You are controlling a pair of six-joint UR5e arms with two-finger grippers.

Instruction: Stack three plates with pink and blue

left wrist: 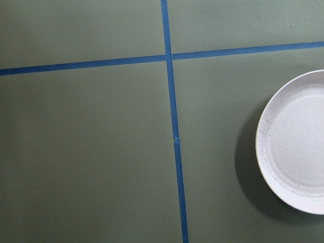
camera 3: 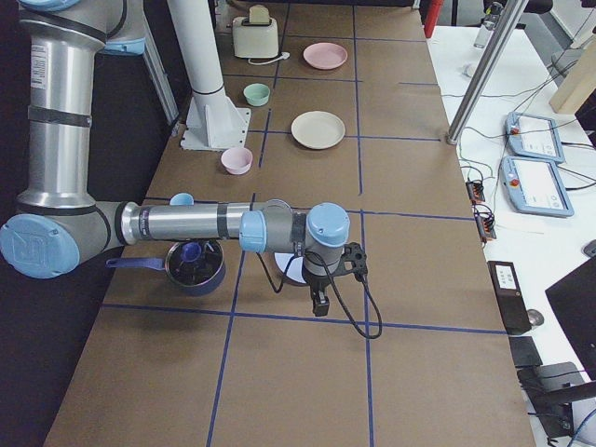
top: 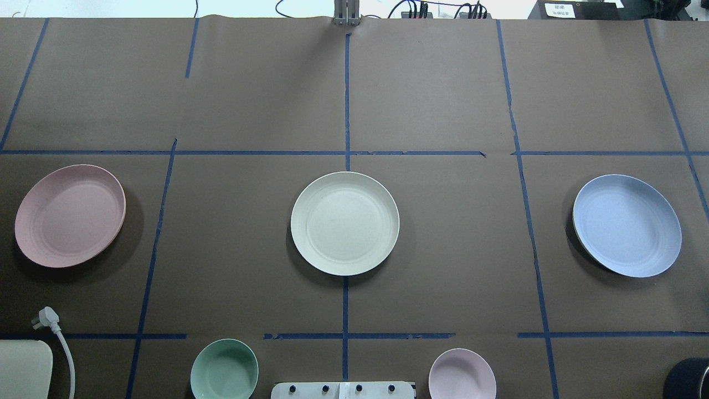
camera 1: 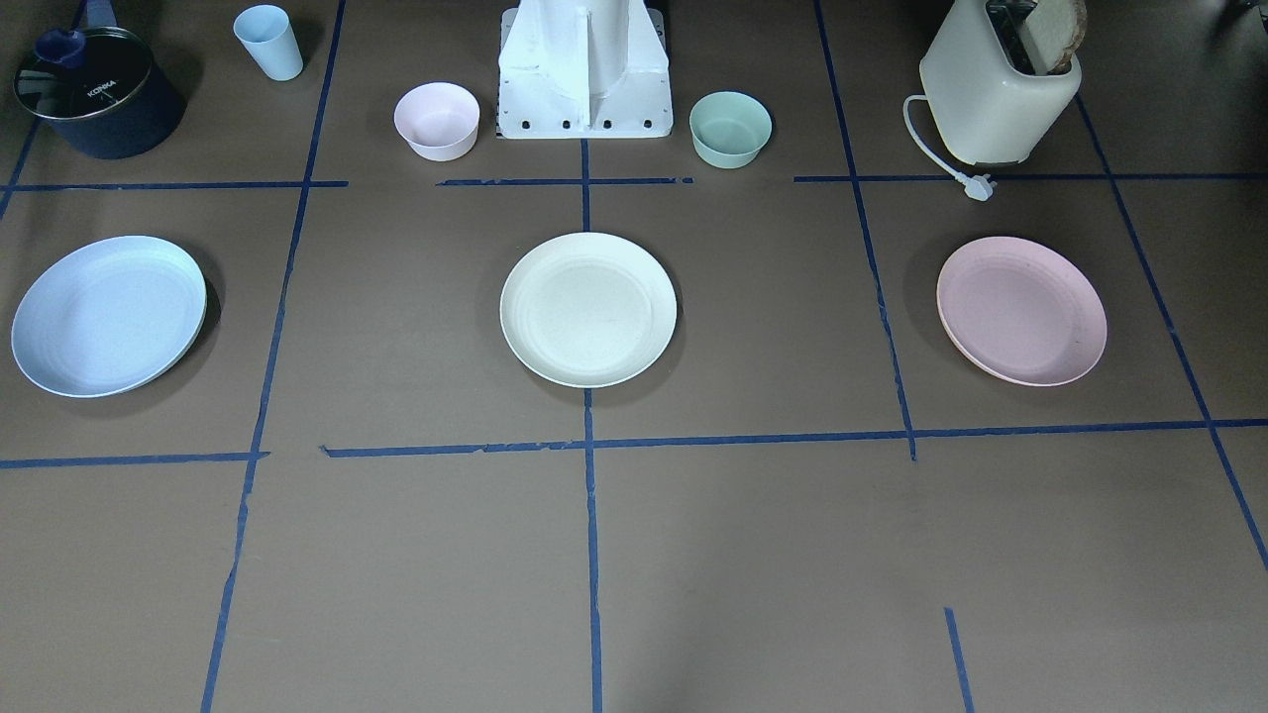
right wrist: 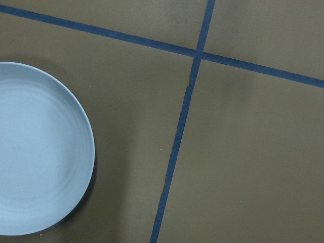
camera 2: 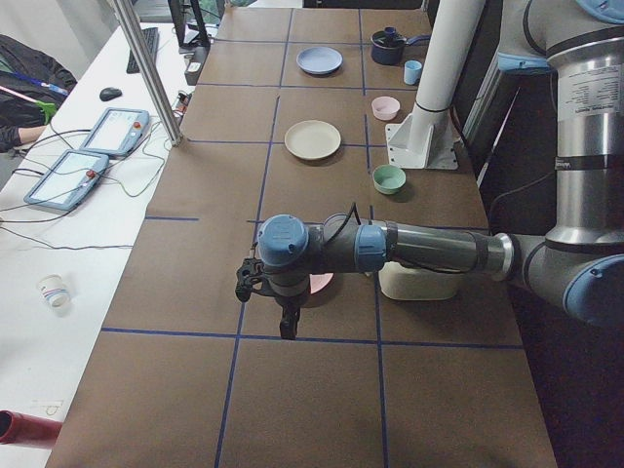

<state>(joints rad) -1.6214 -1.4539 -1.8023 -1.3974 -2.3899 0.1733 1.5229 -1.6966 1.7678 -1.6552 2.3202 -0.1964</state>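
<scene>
Three plates lie apart in a row on the brown table. The cream-white plate [top: 344,223] is in the middle, the pale pink plate [top: 70,215] on the robot's left and the pale blue plate [top: 627,225] on its right. My left gripper [camera 2: 283,327] hangs over the table beside the pink plate, whose edge shows in the left wrist view [left wrist: 296,142]. My right gripper [camera 3: 318,303] hangs beside the blue plate, which shows in the right wrist view [right wrist: 40,147]. I cannot tell whether either gripper is open or shut. Neither holds anything.
A small pink bowl [top: 462,374] and a small green bowl [top: 224,369] flank the robot base [camera 1: 584,74]. A toaster [camera 1: 999,84] with its plug [top: 47,317] stands near the pink plate. A dark pot [camera 1: 97,91] and a blue cup [camera 1: 269,42] stand near the blue plate.
</scene>
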